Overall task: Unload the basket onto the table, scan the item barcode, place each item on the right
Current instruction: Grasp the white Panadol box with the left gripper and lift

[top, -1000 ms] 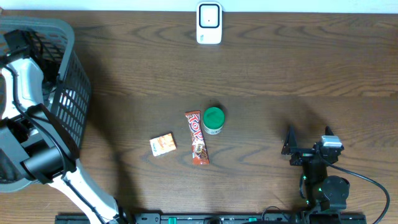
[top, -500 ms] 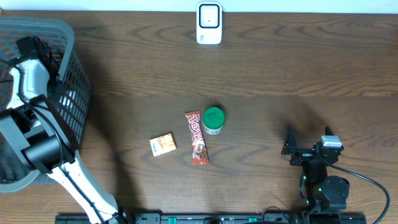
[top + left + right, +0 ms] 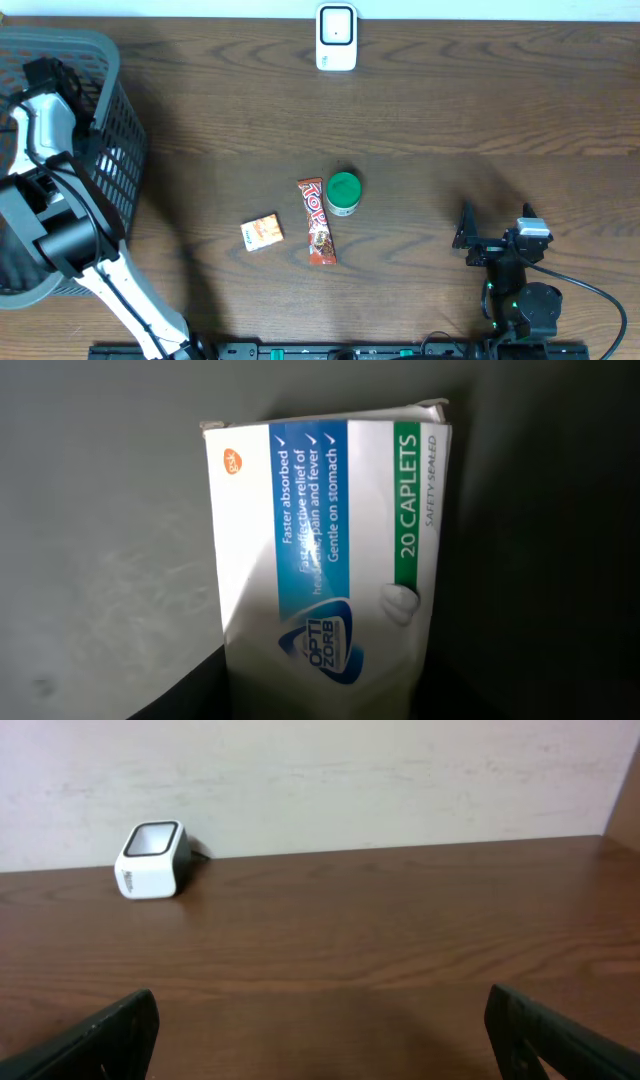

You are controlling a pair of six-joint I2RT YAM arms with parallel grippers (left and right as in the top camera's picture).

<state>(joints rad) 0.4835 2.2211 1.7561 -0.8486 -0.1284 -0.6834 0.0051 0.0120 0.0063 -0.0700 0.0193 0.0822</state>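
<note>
Inside basket at counter left: 20-caplet box close before left jaws, grip can't be told. Right jaws wide open, empty. Scanner well apart; pickup & scan not yet done.

The white, blue and green cardboard medicine box reads "20 CAPLETS", "SAFETY-SEALED", "OPTIZORB", "Faster absorbed" and "Gentle on stomach"; its middle line is only partly legible.
</note>
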